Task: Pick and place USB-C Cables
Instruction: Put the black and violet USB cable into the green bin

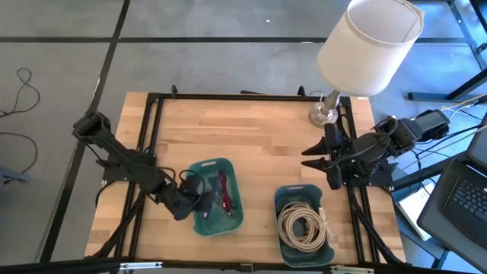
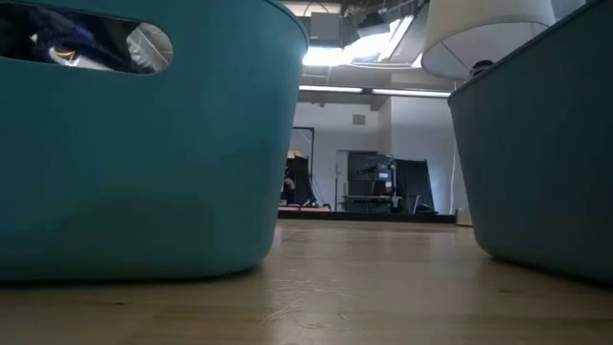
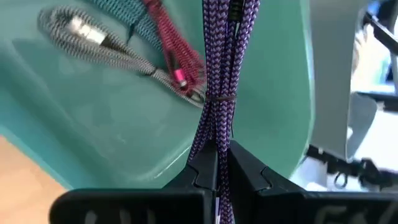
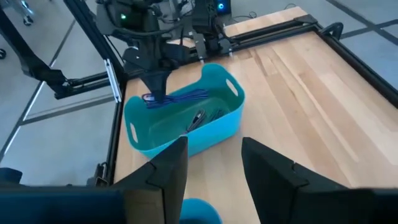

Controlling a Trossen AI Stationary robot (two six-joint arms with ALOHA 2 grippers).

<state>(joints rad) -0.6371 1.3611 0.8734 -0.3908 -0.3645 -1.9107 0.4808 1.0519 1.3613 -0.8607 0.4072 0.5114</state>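
Note:
The left teal tray (image 1: 217, 199) holds short braided leads: a grey one (image 3: 93, 40), a magenta one (image 3: 177, 59) and a teal one (image 3: 134, 18) lie on its floor. My left gripper (image 3: 217, 177) is over this tray's left part (image 1: 192, 202), shut on a folded purple lead (image 3: 217, 87). Cream-white coiled cables (image 1: 303, 222) lie in the right teal tray (image 1: 283, 199). My right gripper (image 1: 331, 164) waits open near the table's right edge, above the wood, touching nothing; its fingers frame the right wrist view (image 4: 214, 168). My left gripper pinches the purple lead's folded bundle (image 3: 214, 146) between its two fingers, just behind a thin tie (image 3: 217, 99), several strands together. The fingers come from above, slanting, as the right wrist view shows (image 4: 155, 78). The bundle (image 4: 180, 97) stretches out from them over the tray's inside, near rim height.
A lamp with a cream shade (image 1: 369, 42) stands on its metal foot (image 1: 323, 114) at the table's far right corner. A black frame (image 1: 152, 103) runs round the wooden top. Bare wood (image 1: 251, 129) lies beyond and between the trays. In the low view both trays (image 2: 134, 144) (image 2: 546, 144) stand close.

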